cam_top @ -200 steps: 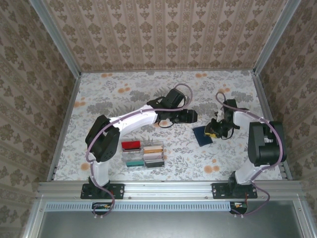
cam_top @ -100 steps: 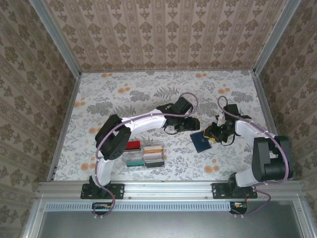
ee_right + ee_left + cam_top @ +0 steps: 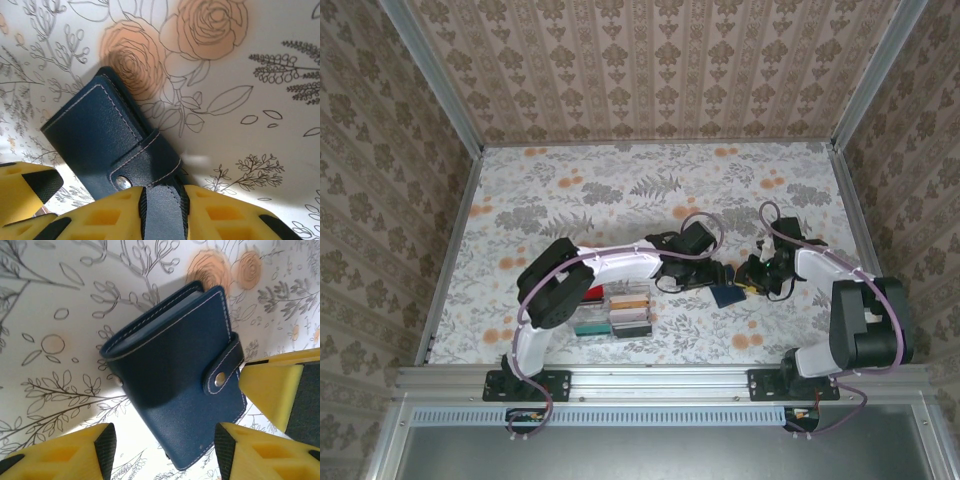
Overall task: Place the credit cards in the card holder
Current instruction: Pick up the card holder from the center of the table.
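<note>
Lab robot cell: aluminium frame rails (image 3: 660, 378) and patterned wallpaper panels (image 3: 650, 70) box my floral-covered desk (image 3: 570, 190) on three sides.

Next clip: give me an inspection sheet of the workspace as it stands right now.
surface: floral-print table, flat.
job's things: card holder closed, tab snapped, lying between the two grippers; credit cards in several colours sit in a clear rack near the left arm's base.
clutter: nothing seen.
grippers: left gripper open, jaws astride the card holder; right gripper closed on its tab edge.
cables: purple cables run along both arms and loop at the wrists, off the cards.
surroundings: wallpapered walls; metal frame rail at the near edge.
</note>
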Motion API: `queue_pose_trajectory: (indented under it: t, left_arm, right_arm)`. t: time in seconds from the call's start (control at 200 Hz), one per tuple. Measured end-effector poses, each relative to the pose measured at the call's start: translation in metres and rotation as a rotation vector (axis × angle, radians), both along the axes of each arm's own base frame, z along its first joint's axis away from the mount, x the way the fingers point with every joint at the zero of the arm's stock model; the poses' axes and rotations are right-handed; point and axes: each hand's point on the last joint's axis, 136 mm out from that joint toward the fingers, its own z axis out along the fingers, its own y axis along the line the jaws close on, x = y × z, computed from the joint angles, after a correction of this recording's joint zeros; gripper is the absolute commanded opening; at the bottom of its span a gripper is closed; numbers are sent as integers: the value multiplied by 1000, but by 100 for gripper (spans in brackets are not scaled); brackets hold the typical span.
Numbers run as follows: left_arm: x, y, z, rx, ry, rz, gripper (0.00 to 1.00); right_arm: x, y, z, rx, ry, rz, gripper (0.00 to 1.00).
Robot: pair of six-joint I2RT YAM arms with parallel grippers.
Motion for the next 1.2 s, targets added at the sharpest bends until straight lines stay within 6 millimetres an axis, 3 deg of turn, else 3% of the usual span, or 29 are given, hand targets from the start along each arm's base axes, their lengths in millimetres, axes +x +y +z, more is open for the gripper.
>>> queue_pose_trajectory:
  t: [0.34,0.6,0.91,1.2]
  left_arm:
    - [5,-15,6,-78,-7,33,49]
    - [6,-14,-3,-82,-3,53,56]
    - [5,1,3,-56,-60,85,62]
    - [4,6,-6,-67,-35,111,49]
  right_arm:
    - [-4,3,-8,9,27,9,23]
    - [-6,7,-10,12,35,21,23]
    - [-6,8,-10,12,36,21,21]
    - [-6,10,-10,11,34,28,21]
